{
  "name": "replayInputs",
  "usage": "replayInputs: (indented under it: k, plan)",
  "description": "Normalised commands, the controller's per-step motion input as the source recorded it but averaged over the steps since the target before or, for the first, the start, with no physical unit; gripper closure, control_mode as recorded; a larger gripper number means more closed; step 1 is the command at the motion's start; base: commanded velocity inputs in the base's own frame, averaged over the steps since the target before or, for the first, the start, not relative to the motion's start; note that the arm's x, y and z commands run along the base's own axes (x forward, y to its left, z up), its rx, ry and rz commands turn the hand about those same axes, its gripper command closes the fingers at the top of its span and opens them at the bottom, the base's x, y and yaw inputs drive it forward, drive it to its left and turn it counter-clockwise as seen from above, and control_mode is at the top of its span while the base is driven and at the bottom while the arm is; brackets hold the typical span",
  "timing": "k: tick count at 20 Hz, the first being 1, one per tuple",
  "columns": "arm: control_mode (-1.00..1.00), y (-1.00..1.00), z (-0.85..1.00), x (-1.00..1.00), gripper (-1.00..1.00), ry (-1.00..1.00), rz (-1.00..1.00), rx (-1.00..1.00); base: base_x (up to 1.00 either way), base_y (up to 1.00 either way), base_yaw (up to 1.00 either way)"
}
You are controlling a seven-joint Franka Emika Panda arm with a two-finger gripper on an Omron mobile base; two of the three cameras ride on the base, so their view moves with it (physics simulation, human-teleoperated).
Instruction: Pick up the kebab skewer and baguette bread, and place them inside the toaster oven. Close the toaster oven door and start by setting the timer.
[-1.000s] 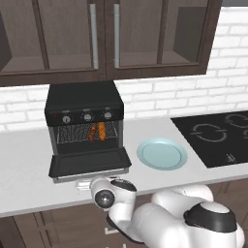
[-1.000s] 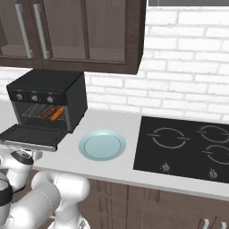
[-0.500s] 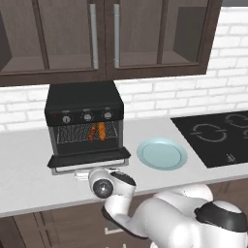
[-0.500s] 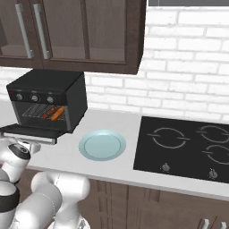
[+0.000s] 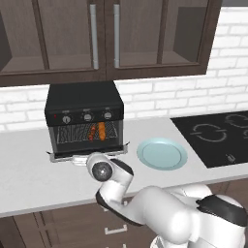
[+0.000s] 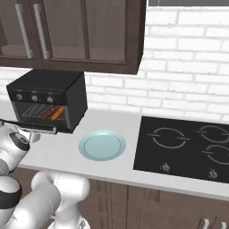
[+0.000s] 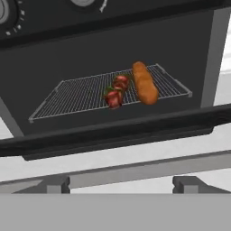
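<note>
The gripper (image 5: 80,159) sits low at the front edge of the oven door (image 5: 89,152), mostly hidden behind the arm's own wrist in the left base view, so I cannot tell whether its jaws are apart or closed on the door's bar handle (image 7: 135,169). In the hand view the fingertips are not clear; the handle crosses just below the door edge. The baguette (image 7: 145,83) and the skewer (image 7: 115,92) lie side by side on the wire rack (image 7: 72,99) inside the toaster oven (image 5: 85,104), baguette to the right, apparently touching. The pale blue plate (image 5: 162,154) is on the counter (image 5: 29,169) beside the oven. Compared with a second ago, the door has swung up from flat to partway up, still well open, and the wrist has risen with it
</note>
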Motion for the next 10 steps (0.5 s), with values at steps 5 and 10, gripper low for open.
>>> replayInputs:
  k: [5, 10]
  plan:
    - [-1.00, 0.00, 0.25, 0.33, -1.00, 0.00, 0.00, 0.03, 0.00, 0.00, 0.00]
    - [-1.00, 0.00, 0.03, 0.34, -1.00, 0.00, 0.00, 0.02, 0.00, 0.00, 0.00]
